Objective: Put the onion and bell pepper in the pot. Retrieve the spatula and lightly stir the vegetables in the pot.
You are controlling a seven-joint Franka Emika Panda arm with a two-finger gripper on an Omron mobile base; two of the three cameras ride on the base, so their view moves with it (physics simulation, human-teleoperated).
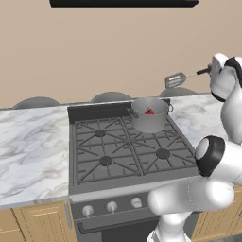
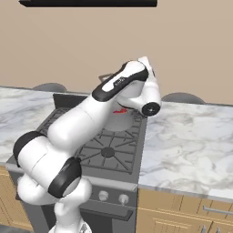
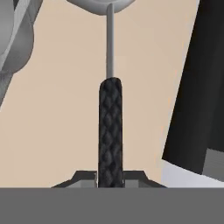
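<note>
Pointing straight out from end effector (image 3: 109, 181), spatula (image 3: 110, 131), handle clamped, blade farthest

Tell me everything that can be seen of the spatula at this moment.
The spatula has a flat grey blade, a thin grey metal shaft and a black textured handle. It is lifted in the air, roughly level, above the right side of the stove, its blade pointing left in the left base view, higher than the pot. The pincer is shut on the handle end; nothing else touches it.
</note>
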